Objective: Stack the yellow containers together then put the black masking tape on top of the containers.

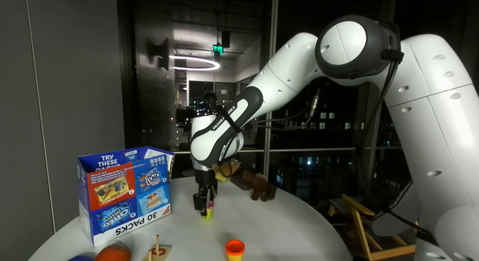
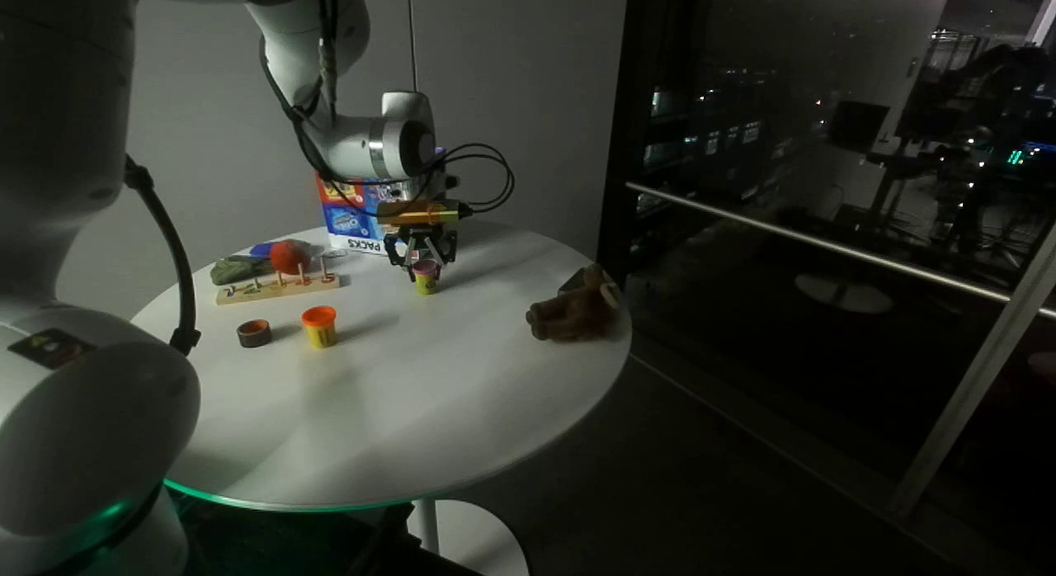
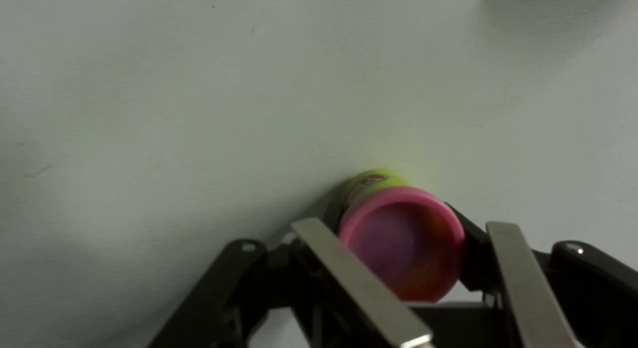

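Closest to the wrist camera, the gripper (image 3: 401,224) was clamped on the pink-topped tub (image 3: 398,244), its fingers (image 3: 477,256) against either side. This tub, yellow below its top, stood upright, with the gripper directly above it; whether the base touched the tabletop (image 2: 429,394) or hung just over it, I could not tell.

With the arm (image 1: 286,72) reaching in from the right in an exterior view, the gripper hid part of the pink-topped tub, and the carton (image 1: 125,195) stood to the left of both, close to the tabletop's left edge.

In an exterior view, the orange-topped tub (image 2: 320,327) stood upright on the tabletop, well apart from the gripper, nearer the camera and nearer the left edge; the gripper and the pink-topped tub were toward the far edge, in front of the carton. The tape (image 2: 254,334) lay flat near the orange-topped tub, between it and the left edge, farther still from the gripper. Behind the tape, toward the left edge, were the pegboard (image 2: 278,290), a ball (image 2: 289,257) and a green thing (image 2: 238,269). The toy (image 2: 573,313) lay by the right edge, on the opposite side of the gripper from the tape.
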{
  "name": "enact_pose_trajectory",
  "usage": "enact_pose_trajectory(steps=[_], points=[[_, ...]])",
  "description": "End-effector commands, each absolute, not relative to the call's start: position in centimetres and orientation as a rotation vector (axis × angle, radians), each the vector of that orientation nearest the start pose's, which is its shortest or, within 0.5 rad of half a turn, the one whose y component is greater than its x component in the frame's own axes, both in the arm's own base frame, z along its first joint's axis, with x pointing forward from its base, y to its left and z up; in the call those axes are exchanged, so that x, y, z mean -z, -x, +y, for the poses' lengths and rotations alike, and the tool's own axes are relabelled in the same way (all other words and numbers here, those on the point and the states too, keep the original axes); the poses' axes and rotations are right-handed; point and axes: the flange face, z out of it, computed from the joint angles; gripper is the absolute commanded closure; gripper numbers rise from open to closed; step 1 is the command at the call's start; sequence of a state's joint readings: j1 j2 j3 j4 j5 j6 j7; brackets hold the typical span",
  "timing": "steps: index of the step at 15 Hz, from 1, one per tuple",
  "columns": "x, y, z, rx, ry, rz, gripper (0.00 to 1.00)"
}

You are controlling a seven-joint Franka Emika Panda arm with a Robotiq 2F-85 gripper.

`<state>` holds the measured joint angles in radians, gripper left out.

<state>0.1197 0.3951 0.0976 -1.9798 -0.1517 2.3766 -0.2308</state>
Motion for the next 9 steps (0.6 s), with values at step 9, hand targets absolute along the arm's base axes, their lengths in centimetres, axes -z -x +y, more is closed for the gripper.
enact_pose_trajectory(steps=[9], points=[[-41.1,-54.8,8.8,-0.040,3.075,-0.784,0.76]])
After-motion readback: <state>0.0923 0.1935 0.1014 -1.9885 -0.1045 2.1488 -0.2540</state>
